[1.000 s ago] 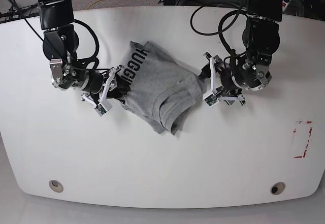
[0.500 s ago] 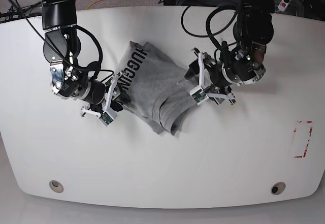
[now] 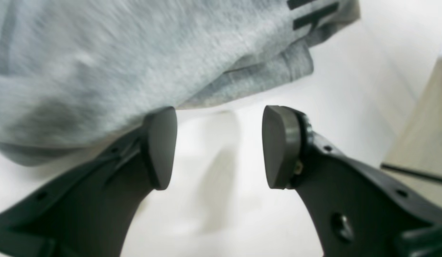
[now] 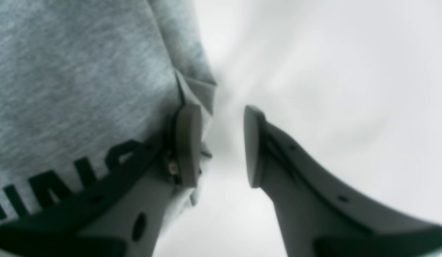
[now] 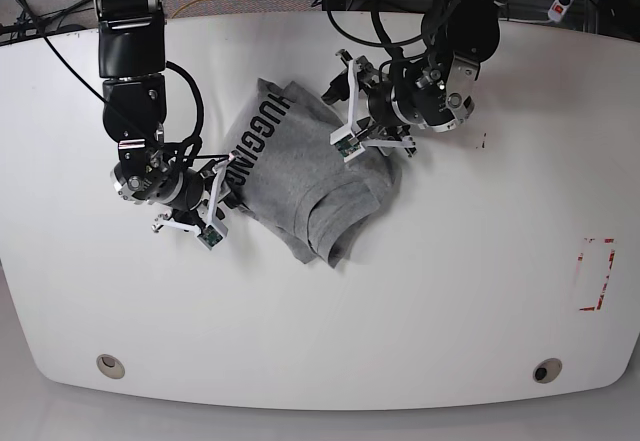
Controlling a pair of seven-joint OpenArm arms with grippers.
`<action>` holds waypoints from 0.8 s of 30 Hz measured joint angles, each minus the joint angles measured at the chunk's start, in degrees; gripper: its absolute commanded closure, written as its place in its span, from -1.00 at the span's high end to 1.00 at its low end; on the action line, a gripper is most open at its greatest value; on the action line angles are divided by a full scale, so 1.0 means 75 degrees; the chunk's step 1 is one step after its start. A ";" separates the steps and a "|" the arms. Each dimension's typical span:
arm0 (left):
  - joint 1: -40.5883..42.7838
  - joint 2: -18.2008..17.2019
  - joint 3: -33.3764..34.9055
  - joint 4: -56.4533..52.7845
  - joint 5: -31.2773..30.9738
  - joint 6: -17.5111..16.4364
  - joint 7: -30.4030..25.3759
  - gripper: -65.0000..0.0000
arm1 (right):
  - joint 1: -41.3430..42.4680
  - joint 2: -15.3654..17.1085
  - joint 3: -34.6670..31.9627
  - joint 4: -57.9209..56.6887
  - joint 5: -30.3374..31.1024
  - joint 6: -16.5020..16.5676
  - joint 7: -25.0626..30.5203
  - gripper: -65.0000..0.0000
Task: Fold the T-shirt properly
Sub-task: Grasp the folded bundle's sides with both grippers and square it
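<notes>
The T-shirt [image 5: 305, 176] lay crumpled and part-folded near the middle of the white worktop [image 5: 420, 301], its long axis running diagonally from the lettered end at the far left of the base view down to a doubled-over hem or sleeve at the near right. Both arms flanked it across that axis. The right gripper [image 5: 213, 211] sat at the shirt's lettered edge, on the base view's left; in its wrist view the jaws stood narrowly parted with nothing between them, one pad [image 4: 187, 144] lying against a folded corner of grey cloth and the other over bare worktop, so the fabric lay just to one side of the gap. The left gripper [image 5: 352, 121] hung over the far right edge of the shirt; its jaws stood wide, also empty, and the cloth lay ahead of and above them in the wrist view, one pad [image 3: 160, 146] showing in front of the fold but held well above it. Judged from this, neither held the shirt yet, and the right gripper looked nearer to a usable edge.
</notes>
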 measured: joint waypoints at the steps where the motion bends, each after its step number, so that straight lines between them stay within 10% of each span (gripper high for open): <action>1: -0.0044 0.0023 -0.0015 -0.0224 0.0032 0.0111 -0.0009 0.08 | -0.0085 0.0012 0.0015 0.0026 0.0003 0.0009 0.0035 -0.42; 15: -0.1373 -0.0440 -0.0055 -0.1714 0.0055 0.0236 -0.0764 0.08 | -0.1967 -0.0391 0.0020 0.1993 -0.0140 0.0003 -0.0565 -0.42; 24: -0.1853 -0.1565 -0.0163 -0.1419 -0.0032 0.0245 -0.0685 0.08 | -0.2372 -0.1128 -0.0029 0.2678 -0.0085 0.0058 -0.1376 -0.42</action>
